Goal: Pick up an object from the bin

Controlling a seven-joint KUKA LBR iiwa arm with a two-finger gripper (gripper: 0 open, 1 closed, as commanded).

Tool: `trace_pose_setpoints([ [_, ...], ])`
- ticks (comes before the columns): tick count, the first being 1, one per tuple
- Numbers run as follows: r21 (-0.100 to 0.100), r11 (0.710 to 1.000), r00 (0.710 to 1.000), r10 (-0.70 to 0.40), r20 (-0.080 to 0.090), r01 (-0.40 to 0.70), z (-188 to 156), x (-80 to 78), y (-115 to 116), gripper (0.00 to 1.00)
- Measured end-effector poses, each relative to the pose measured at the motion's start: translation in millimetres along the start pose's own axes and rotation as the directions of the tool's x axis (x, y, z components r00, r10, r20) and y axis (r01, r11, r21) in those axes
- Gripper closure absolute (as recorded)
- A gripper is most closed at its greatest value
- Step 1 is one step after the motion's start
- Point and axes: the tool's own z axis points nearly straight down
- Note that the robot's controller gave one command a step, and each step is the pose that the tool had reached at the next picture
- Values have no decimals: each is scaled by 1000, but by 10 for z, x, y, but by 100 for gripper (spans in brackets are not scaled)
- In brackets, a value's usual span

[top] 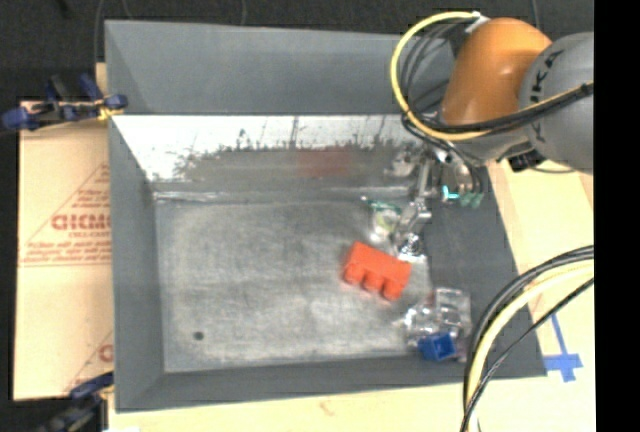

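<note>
My gripper (408, 238) hangs low over the right part of the bin, just above the upper right corner of an orange-red block (376, 272) with notches along one side. The block lies flat on the bin floor. A small clear, greenish piece (382, 216) sits right beside the gripper on its left. Whether the gripper touches the block or the clear piece I cannot tell.
A clear plastic thing with a blue cap (438, 326) lies at the bin's lower right corner, close below the block. The arm with its orange cover and cables reaches in over the right rim.
</note>
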Motion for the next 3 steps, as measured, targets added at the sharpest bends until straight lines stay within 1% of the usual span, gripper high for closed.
trace_pose_setpoints([
  [1, -3, 998, 998, 62, 14, -62, 530, 40, -181, 0],
  [2, -1, 998, 998, 61, 10, -61, 555, 51, -187, 100],
  [3, 5, 996, 996, -85, 16, 85, -1031, 137, -563, 100],
])
